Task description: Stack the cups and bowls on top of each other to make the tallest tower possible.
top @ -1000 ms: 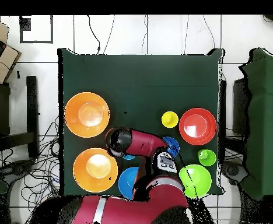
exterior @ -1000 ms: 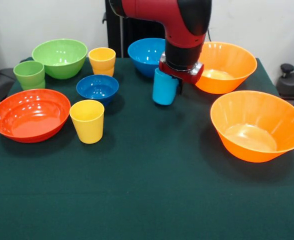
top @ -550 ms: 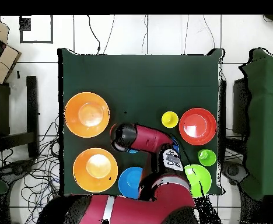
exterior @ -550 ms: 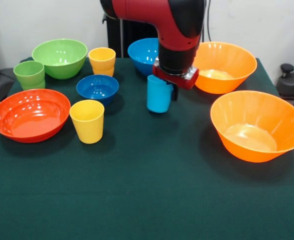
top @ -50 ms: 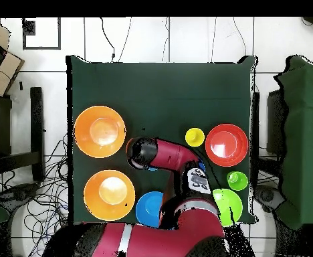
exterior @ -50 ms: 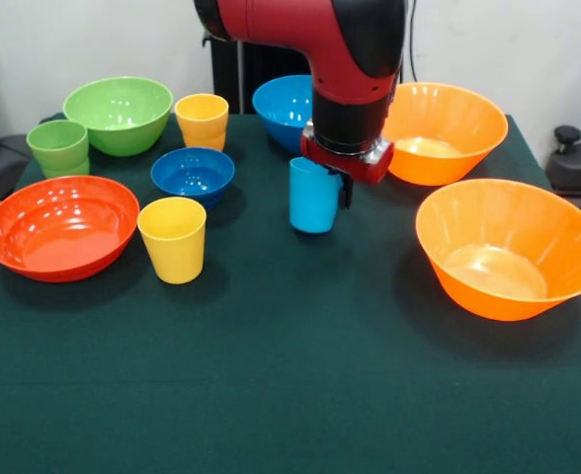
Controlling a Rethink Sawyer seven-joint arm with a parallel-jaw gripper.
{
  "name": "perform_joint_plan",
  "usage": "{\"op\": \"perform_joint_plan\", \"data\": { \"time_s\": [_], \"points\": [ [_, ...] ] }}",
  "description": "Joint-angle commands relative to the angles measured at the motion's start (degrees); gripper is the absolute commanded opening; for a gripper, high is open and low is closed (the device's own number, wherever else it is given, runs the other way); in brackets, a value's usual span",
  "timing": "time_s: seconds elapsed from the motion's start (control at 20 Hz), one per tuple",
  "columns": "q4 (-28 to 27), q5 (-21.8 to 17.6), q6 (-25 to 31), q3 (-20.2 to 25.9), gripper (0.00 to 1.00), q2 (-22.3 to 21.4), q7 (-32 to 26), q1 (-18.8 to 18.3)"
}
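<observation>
My gripper [exterior @ -50 ms: 322, 186] is shut on the light blue cup [exterior @ -50 ms: 313, 197], which hangs upright just over the green cloth near the table's middle. To its left stand the small dark blue bowl [exterior @ -50 ms: 193, 174], a yellow cup [exterior @ -50 ms: 173, 238] and the red-orange bowl [exterior @ -50 ms: 60, 225]. Behind them are the green bowl [exterior @ -50 ms: 119, 114], the green cup [exterior @ -50 ms: 58, 146], a second yellow cup [exterior @ -50 ms: 202, 119] and the light blue bowl [exterior @ -50 ms: 283, 109]. Two orange bowls [exterior @ -50 ms: 441, 130] [exterior @ -50 ms: 508, 247] sit on the right. In the overhead view the arm [top @ -50 ms: 166, 157] hides the held cup. No tower is in view.
From above, the orange bowls [top @ -50 ms: 99, 131] [top @ -50 ms: 109, 195] lie left of the arm, and the red-orange bowl [top @ -50 ms: 227, 144] and a yellow cup [top @ -50 ms: 194, 137] lie right of it. Chairs and cables surround the table [top @ -50 ms: 159, 87].
The gripper has carried the light blue cup leftward and lower, away from the far orange bowl, toward the table's middle.
</observation>
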Motion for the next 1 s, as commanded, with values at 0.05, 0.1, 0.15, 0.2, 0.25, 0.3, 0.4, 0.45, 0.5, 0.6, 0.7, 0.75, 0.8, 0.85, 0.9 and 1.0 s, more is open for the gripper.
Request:
{"op": "perform_joint_plan", "data": {
  "time_s": [0.05, 0.1, 0.15, 0.2, 0.25, 0.3, 0.4, 0.45, 0.5, 0.6, 0.7, 0.75, 0.8, 0.85, 0.9, 1.0],
  "points": [
    [-4.9, 0.4, 4.3, 7.1, 0.00, 3.1, 1.6, -0.5],
    [-5.0, 0.4, 4.2, 7.1, 0.00, 3.2, 1.6, -0.5],
    [-5.1, 0.4, 4.2, 7.1, 0.00, 3.3, 1.5, -0.5],
    [-5.3, 0.3, 4.3, 7.2, 0.00, 3.4, 1.4, -0.6],
    [-5.4, 0.3, 4.3, 7.2, 0.00, 3.6, 1.4, -0.7],
    [-5.5, 0.3, 4.4, 7.2, 0.00, 3.6, 1.3, -0.7],
    [-5.6, 0.2, 4.5, 7.3, 0.00, 3.6, 1.2, -0.8],
    [-5.6, 0.2, 4.4, 7.4, 0.00, 3.7, 1.1, -0.9],
    [-5.7, 0.3, 4.6, 7.5, 0.00, 3.8, 1.1, -1.0],
    [-5.8, 0.3, 4.8, 7.6, 0.00, 3.8, 1.1, -1.0],
    [-5.9, 0.3, 5.0, 7.6, 0.00, 3.9, 1.0, -1.1],
    [-6.4, 0.3, 5.1, 7.6, 0.00, 4.2, 0.9, -1.1],
    [-6.4, 0.4, 5.1, 7.7, 0.00, 4.2, 1.0, -1.2],
    [-6.8, 0.4, 5.1, 7.8, 0.00, 4.6, 0.8, -1.3],
    [-6.7, 0.4, 5.3, 7.9, 0.00, 4.6, 0.8, -1.3],
    [-6.6, 0.5, 5.8, 8.1, 0.00, 4.2, 0.7, -1.7]
  ]
}}
